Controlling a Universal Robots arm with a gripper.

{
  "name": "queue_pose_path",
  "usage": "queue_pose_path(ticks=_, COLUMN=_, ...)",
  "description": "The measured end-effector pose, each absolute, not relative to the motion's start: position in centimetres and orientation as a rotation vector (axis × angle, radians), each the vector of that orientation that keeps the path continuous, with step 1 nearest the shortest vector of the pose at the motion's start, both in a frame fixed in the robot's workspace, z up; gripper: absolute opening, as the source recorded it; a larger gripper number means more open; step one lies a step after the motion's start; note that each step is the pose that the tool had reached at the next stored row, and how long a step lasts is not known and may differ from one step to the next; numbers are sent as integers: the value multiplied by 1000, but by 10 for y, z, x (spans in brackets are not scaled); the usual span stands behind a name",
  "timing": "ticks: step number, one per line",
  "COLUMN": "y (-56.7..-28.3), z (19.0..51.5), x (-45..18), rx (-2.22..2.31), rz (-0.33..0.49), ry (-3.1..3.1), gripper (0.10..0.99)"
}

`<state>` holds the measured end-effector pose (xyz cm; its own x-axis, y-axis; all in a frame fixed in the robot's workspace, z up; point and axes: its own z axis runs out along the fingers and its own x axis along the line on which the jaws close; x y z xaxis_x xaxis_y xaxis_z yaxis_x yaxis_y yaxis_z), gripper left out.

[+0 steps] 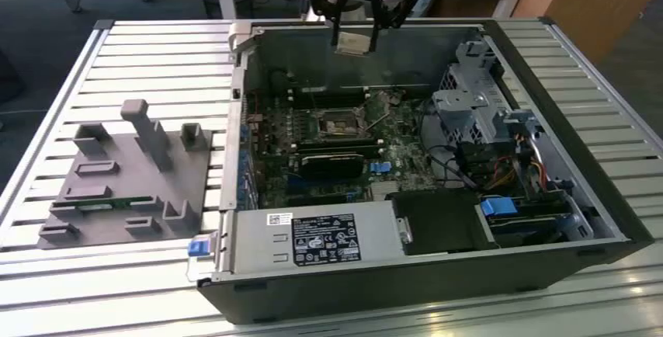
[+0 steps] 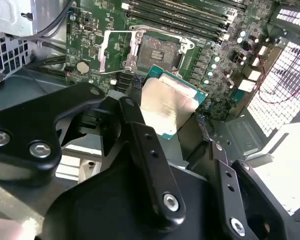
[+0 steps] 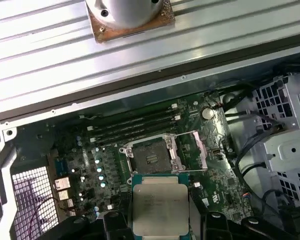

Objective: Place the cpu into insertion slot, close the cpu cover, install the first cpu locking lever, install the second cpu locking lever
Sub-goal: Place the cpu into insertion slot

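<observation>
One pincer point(image 1: 355, 36) grips one cpu point(image 3: 160, 206) above one open insertion slot point(image 3: 150, 157)

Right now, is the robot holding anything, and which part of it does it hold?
Yes. The gripper holds the cpu, pinched by two opposite side edges. The chip's silvery face sticks out past the fingers.

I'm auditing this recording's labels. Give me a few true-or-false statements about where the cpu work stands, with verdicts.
The pincer grips the cpu. True.
The cpu sits in the insertion slot. False: it is held above the board, and the slot is empty.
The cpu cover stands open. True.
The grey fixture lies inside the computer case. False: it lies on the slatted table beside the case.
</observation>
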<state>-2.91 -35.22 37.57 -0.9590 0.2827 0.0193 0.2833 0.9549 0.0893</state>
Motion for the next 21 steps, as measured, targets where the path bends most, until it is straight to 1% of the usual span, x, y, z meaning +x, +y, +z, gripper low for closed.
queue_pose_path(ticks=21, y=-351, z=376, x=-29, rx=-600, rz=-144, ry=-3079, gripper=537)
